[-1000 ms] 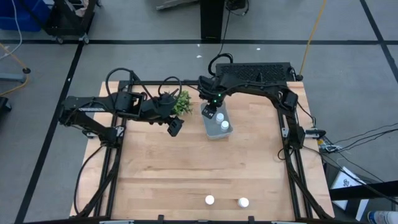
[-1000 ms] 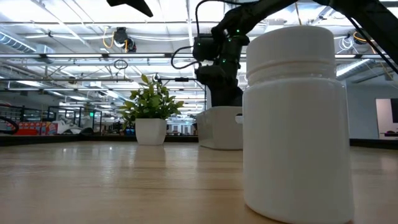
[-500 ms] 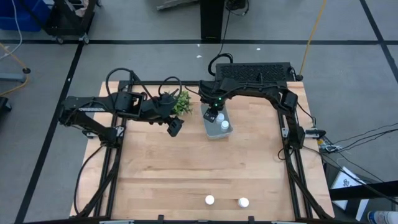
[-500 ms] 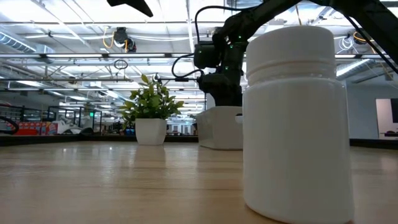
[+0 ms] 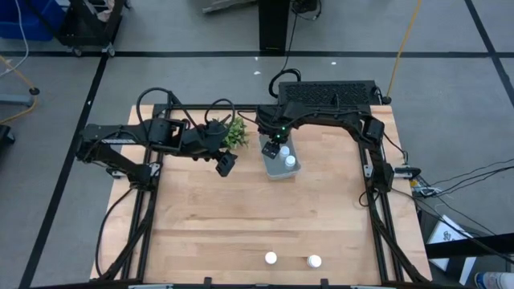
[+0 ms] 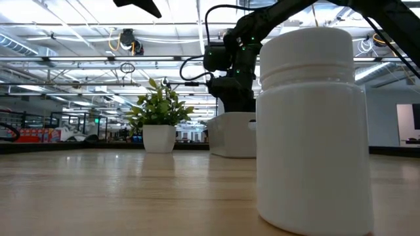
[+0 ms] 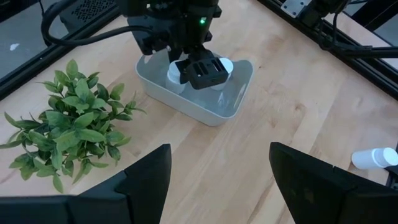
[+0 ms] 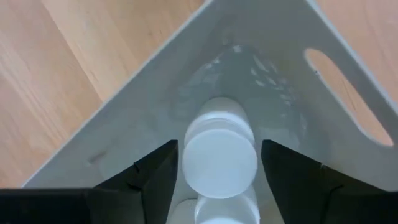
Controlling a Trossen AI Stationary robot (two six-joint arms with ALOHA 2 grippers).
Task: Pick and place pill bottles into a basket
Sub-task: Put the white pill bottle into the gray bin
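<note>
The right gripper [image 5: 273, 148] hangs over the basket [image 5: 294, 172] with fingers spread around a bottle [image 8: 219, 155] inside, seemingly let go, while two bottles [image 5: 271, 258] wait near the table's front edge

From above, the right gripper [image 5: 272, 148] covers one end of the basket [image 5: 295, 168], so you cannot count every pill bottle inside. In the low view a single pill bottle [image 6: 312, 124] fills the foreground, its base cut by the frame's edge, hiding much of the table behind it. The left wrist view clips a standing bottle [image 7: 377, 158] at the frame's edge. From the right wrist, a second bottle [image 8: 225, 214] is cut off.
</note>
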